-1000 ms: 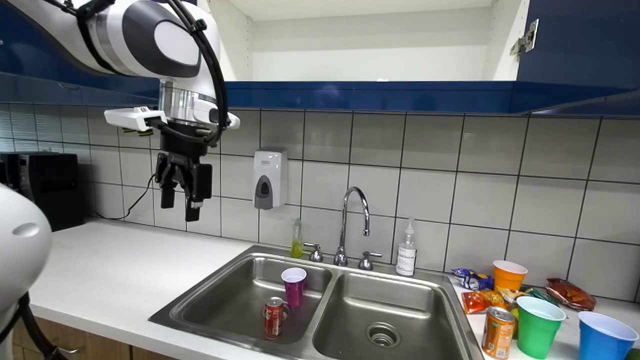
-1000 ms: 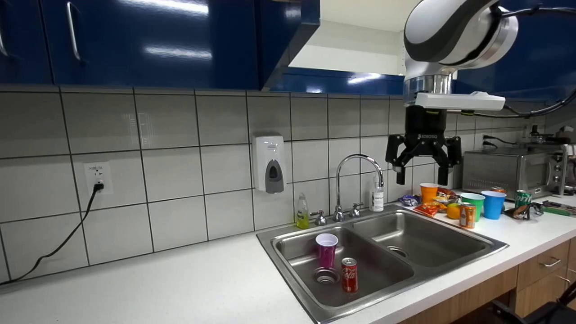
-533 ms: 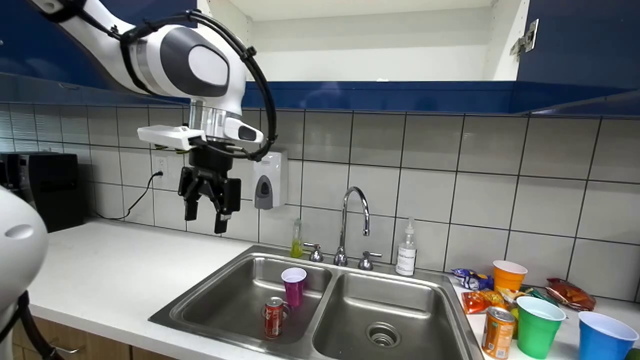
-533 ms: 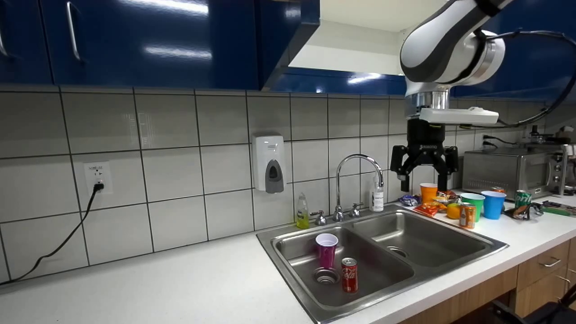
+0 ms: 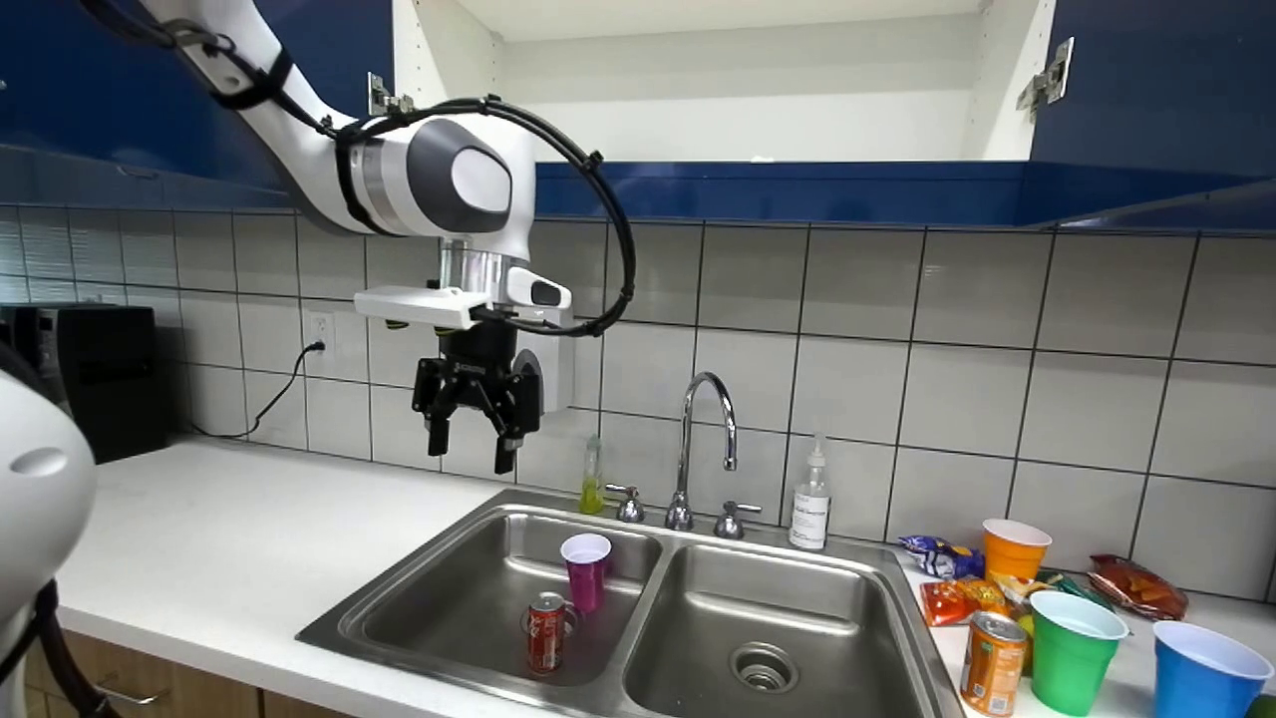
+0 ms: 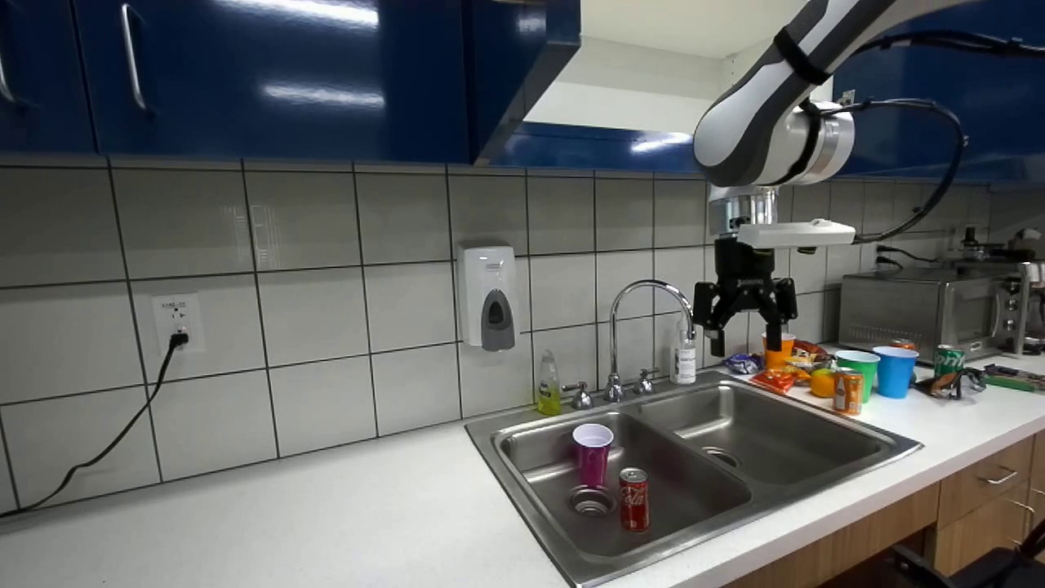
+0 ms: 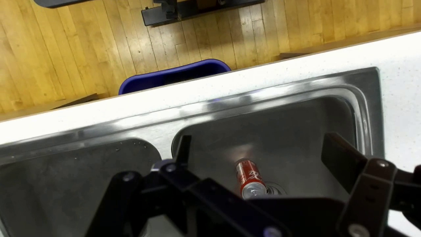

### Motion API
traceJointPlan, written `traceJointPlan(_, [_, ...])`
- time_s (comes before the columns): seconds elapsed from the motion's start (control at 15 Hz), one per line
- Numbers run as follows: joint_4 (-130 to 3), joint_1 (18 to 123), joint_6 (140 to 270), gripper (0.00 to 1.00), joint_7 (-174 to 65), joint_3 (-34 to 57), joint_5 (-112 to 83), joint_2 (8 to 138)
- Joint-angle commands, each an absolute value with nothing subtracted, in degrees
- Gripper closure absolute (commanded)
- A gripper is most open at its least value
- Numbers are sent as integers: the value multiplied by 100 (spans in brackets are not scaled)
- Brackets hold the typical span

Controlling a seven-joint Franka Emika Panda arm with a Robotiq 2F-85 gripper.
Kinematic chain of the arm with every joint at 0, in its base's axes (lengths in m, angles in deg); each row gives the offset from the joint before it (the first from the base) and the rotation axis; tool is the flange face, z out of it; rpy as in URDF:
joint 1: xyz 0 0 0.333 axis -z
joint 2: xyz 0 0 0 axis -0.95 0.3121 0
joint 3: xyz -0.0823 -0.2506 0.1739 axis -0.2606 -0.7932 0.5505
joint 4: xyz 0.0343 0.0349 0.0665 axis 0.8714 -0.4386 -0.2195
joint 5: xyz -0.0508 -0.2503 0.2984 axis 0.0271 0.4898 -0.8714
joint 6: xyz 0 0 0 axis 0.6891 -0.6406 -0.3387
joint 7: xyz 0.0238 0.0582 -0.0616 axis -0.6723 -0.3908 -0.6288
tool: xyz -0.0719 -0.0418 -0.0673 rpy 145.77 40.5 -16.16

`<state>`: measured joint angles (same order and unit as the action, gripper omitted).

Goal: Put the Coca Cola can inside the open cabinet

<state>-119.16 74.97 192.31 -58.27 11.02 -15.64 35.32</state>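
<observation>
Now, well to the left of my claw [image 5: 471,460] in an exterior view, a black appliance [image 5: 105,374] stands on the white counter [image 5: 229,529], and a wall outlet [image 5: 322,325] sits on that same side but nearer to it. My claw hangs pointing down, its two fingers [image 5: 505,457] apart, and the soap dispenser [image 5: 560,369] on the tiled wall [image 5: 758,289] is partly hidden behind it. Below my claw and a little to its right, the Coca Cola can [image 5: 545,633] stands upright in the left basin of the steel sink [image 5: 650,598], and in the wrist view I see it between my fingers with its silvery top showing. The purple cup [image 5: 586,578] stands upright near the can, toward the wall, and a small bottle [image 5: 592,484] of yellow-green liquid is right of my claw, at the sink's back edge. Above my claw, reaching away to its right, is the open cabinet [image 5: 738,130], pale inside over a dark blue edge. Farther right of my claw come the faucet [image 5: 685,449] and a clear pump bottle [image 5: 811,511], then, well apart from it on the counter past the sink, crinkled snack bags [image 5: 947,560], an orange can [image 5: 994,666], an orange cup [image 5: 1015,553], a green cup [image 5: 1073,658] and a blue cup [image 5: 1208,673].
</observation>
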Motion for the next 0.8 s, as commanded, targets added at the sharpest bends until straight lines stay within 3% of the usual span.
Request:
traceJointPlan(0.0, [-11448,7527,19394,0,-5917,1145,-1448,4217])
traceJointPlan(0.73, [-10964,7482,20191,0,-5809,1181,-1332,5643])
